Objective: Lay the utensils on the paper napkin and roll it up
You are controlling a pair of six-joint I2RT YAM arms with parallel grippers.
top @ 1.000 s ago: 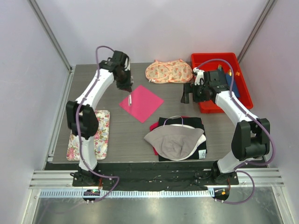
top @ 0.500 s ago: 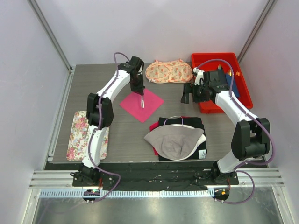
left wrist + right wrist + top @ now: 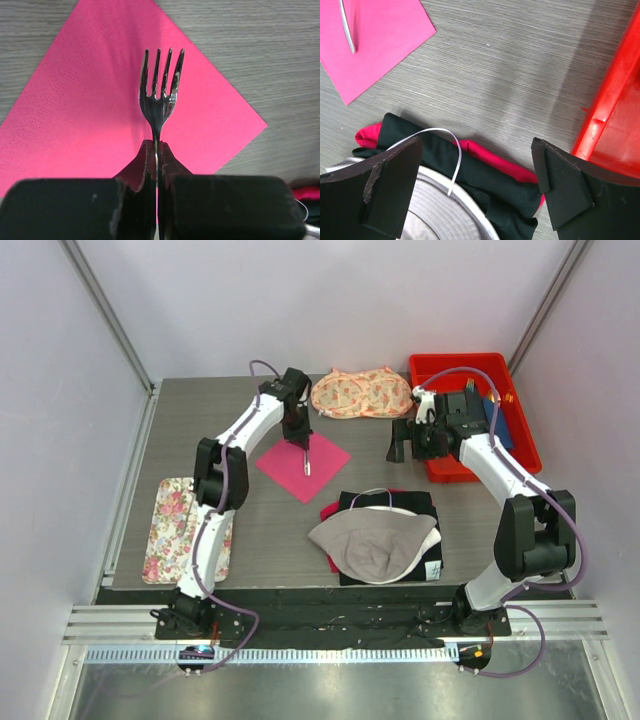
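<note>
Floral fabric marks the far left: a rectangular flowered mat (image 3: 188, 530) lies flat near the counter's (image 3: 260, 530) front-left corner, just beside the left arm's base.

The left arm reaches out over the counter's middle. Its left hand (image 3: 297, 435) points downward and is clenched on the handle of a slim silver fork (image 3: 306, 462). In the left wrist view the two black fingers (image 3: 142, 165) press together on the narrow stem, and the fork (image 3: 161, 95) stands out beyond them with its four tines fanned over pink paper.

The pink paper napkin (image 3: 300, 468) lies flat on the grey counter directly below that hand, turned like a diamond with one corner toward the rear. The tines hang over its middle; whether they touch the sheet I cannot tell.

Further right, at the back edge, sits a bunched peach-patterned cloth (image 3: 362, 393). Toward the front, a grey hat (image 3: 372, 543) rests on a folded black garment (image 3: 420, 508), with a red cloth (image 3: 330, 510) peeking out under its left side.

The right hand (image 3: 408, 440) hovers between the napkin and the bin, released, grasping nothing. From the right wrist its fingers (image 3: 390, 185) stand wide apart above the black garment and hat brim, with the napkin's corner (image 3: 375, 35) at the upper left.

At the far right stands a red plastic bin (image 3: 520, 455), its wall just beside that hand.
</note>
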